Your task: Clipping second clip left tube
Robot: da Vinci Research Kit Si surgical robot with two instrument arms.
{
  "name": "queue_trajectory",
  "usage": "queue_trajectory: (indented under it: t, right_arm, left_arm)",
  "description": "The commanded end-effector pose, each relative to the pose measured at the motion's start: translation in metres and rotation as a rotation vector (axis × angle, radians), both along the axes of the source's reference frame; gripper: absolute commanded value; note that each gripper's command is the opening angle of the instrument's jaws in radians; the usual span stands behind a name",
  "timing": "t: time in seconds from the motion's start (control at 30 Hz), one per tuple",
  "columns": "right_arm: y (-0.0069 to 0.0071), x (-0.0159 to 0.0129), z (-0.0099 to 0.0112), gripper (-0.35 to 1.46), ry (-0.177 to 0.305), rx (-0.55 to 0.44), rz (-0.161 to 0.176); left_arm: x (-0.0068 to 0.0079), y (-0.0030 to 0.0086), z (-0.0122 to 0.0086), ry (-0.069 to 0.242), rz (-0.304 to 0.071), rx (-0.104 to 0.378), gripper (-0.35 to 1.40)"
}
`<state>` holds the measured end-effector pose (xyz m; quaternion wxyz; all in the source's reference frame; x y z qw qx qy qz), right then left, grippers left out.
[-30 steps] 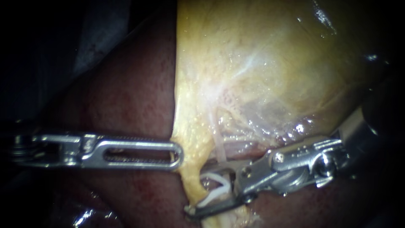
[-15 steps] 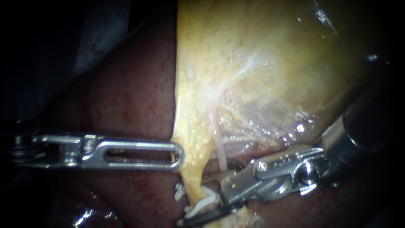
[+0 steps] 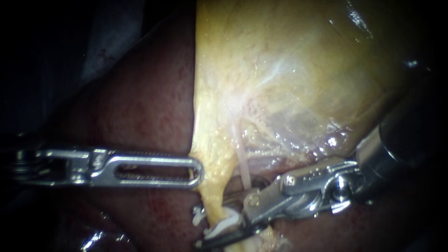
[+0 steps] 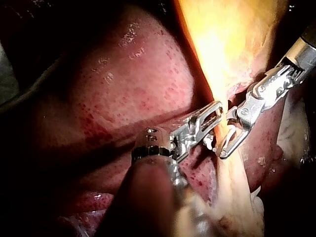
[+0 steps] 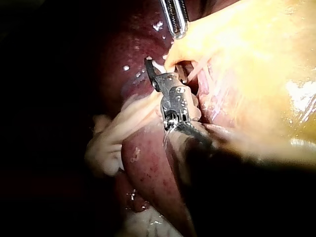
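Note:
The yellow gallbladder (image 3: 289, 70) narrows downward into a yellow strand, the left tube (image 3: 213, 203). A thin pale tube (image 3: 242, 167) runs just right of it. My left instrument (image 3: 198, 169) lies level from the left, its slotted jaws shut on the gallbladder's lower edge; the left wrist view shows the same grip (image 4: 217, 112). My right instrument (image 3: 207, 226) reaches in from the right with its jaws open, carrying a white clip (image 3: 225, 226). The left tube passes between those jaws, also seen in the left wrist view (image 4: 228, 143) and the right wrist view (image 5: 154, 74).
Dark red liver (image 3: 140, 102) lies behind and below both instruments. Pale loose tissue (image 5: 111, 143) hangs just below my right instrument's jaws. The left instrument's jaws (image 5: 178, 24) show ahead of the right one in its wrist view.
My right instrument has slid leftward along its shaft. Its open jaws and white clip, first short of the left tube, now straddle it. The left instrument has held still.

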<state>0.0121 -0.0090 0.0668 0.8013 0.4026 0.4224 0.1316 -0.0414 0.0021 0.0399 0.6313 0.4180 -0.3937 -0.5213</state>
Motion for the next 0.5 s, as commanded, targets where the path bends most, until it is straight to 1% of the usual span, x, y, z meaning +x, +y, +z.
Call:
queue_trajectory:
  t: [0.03, 0.07, 0.1, 0.2, 0.5]
  right_arm:
    - [0.0002, 0.0, 0.0003, -0.11, -0.008, 0.008, 0.001]
    - [0.0004, 0.0, 0.0005, -0.23, -0.024, 0.025, 0.007]
    - [0.0005, 0.0, 0.0007, -0.35, -0.032, 0.027, 0.006]
    - [0.0006, -0.0001, 0.001, -0.35, -0.051, 0.019, -0.005]
    - [0.0005, -0.0001, 0.001, -0.35, -0.051, 0.018, -0.006]
  left_arm:
    - [0.0, 0.0, 0.0001, 0.0, 0.0, 0.0, -0.16]
    - [-0.0001, 0.0, 0.0001, 0.0, 0.0, 0.0, -0.16]
    - [-0.0001, 0.0, 0.0001, 0.0, 0.0, 0.0, -0.16]
    - [-0.0001, -0.0001, 0.0001, 0.0, 0.0, 0.0, -0.16]
    - [-0.0001, 0.0, 0.0001, 0.0, 0.0, 0.0, -0.16]
